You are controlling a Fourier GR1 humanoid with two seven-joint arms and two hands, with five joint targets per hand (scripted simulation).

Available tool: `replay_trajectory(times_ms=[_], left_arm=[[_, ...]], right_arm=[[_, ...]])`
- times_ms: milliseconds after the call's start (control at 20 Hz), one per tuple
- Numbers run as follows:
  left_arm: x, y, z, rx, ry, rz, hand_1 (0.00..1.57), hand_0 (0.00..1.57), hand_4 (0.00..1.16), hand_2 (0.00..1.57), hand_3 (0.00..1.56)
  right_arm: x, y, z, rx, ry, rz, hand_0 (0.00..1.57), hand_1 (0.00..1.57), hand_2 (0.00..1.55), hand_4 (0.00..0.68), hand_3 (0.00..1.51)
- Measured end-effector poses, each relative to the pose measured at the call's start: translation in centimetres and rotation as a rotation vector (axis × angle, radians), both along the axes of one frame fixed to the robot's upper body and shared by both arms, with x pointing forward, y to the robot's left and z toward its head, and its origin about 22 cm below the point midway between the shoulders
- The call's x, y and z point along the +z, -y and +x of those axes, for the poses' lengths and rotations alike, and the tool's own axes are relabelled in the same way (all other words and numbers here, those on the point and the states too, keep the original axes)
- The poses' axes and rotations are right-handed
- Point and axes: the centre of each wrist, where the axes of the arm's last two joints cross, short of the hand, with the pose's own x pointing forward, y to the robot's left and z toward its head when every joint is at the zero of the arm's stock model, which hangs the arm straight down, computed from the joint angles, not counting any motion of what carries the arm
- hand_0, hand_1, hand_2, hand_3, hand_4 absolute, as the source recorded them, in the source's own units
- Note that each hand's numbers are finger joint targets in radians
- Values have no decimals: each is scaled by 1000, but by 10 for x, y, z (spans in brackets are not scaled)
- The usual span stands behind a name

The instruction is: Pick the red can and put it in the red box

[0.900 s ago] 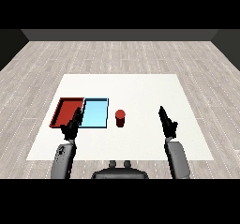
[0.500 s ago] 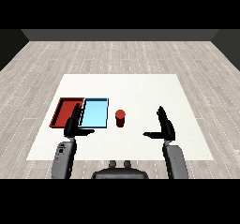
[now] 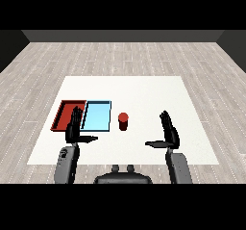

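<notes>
A small red can (image 3: 123,121) stands upright on the white table (image 3: 144,94), just right of the light blue tray (image 3: 97,115). The red tray (image 3: 66,112) lies left of the blue one. My right hand (image 3: 168,132) hovers open to the right of the can, well apart from it, fingers straight up and thumb stretched toward the can. My left hand (image 3: 74,127) is open too, fingers straight, over the near edge where the two trays meet, covering part of the red tray's near corner.
Both grey forearms (image 3: 66,164) rise from the table's near edge. Wooden floor surrounds the table on all sides.
My right hand has spread its thumb out toward the can and shifted slightly left and nearer. My left hand has also put its thumb out. The can has not moved.
</notes>
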Motion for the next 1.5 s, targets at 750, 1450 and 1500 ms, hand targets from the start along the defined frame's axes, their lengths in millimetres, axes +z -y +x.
replay_trajectory(times_ms=[750, 1450, 1500], left_arm=[[0, -5, -8, -6, 30, -32, 0, 0, 0, 0, 0], [4, 4, -7, 5, 45, -62, 0, 0, 0, 0, 0], [5, 2, -7, 6, 44, -61, 0, 0, 0, 0, 0]], right_arm=[[-7, -11, 11, 17, -21, 24, 0, 0, 0, 0, 0], [-17, -48, 54, 57, -91, 74, 0, 0, 0, 0, 0], [-21, -49, 56, 62, -102, 87, 0, 0, 0, 0, 0]])
